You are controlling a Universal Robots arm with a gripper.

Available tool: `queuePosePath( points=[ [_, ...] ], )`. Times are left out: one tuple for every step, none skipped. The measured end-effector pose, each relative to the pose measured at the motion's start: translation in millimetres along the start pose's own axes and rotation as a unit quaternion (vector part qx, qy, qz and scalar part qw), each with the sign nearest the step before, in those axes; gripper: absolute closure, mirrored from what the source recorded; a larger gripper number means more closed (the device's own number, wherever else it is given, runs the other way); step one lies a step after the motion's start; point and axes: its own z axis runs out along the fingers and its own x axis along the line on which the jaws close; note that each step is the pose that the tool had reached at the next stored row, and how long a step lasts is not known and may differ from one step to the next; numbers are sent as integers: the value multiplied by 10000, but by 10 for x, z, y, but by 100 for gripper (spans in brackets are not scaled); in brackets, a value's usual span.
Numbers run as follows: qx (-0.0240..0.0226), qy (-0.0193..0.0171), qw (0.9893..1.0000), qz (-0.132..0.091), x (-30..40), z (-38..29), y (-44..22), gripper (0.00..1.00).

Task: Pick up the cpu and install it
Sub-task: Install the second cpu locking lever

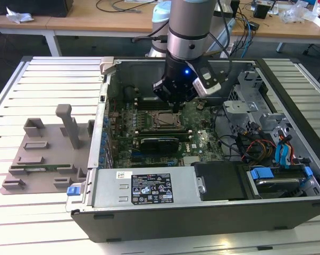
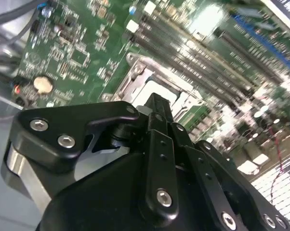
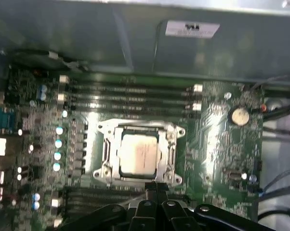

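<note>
- The arm (image 1: 189,24) is a silver-grey cylinder with a black wrist section carrying a small blue light.
- The gripper (image 2: 157,103) has matte black linkages joined by silver screws.

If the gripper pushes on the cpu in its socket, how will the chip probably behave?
The cpu looks like a thin, flat, rigid plate, so it probably will not bend or roll. Its shiny metal top may be slippery. The metal frame surrounds it, so it likely cannot slide sideways. The gripper is at the frame's edge.

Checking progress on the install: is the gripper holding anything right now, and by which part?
Nothing. The gripper hangs beside the socket frame, and the cpu lies apart from it in the socket.
</note>
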Motion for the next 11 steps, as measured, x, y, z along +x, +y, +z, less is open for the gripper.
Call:
queuePosePath(
  points=[
    [-109,-7,9999,0,1,-1,-15,89],
    [-194,-13,9998,0,2,-1,-30,89],
    [-258,-16,9997,0,3,-3,-53,89],
    [-312,-20,9995,0,7,-7,-112,89],
    [-342,-21,9994,-1,10,-11,-165,89],
    [-361,-23,9993,-1,14,-14,-220,89],
    [-369,-23,9993,-1,20,-19,-287,89],
    [-370,-23,9993,0,24,-20,-329,89],
    [-369,-23,9993,0,28,-21,-358,89],
    [-370,-23,9993,0,30,-19,-371,89],
    [-369,-23,9993,0,31,-19,-383,89]
  ],
)
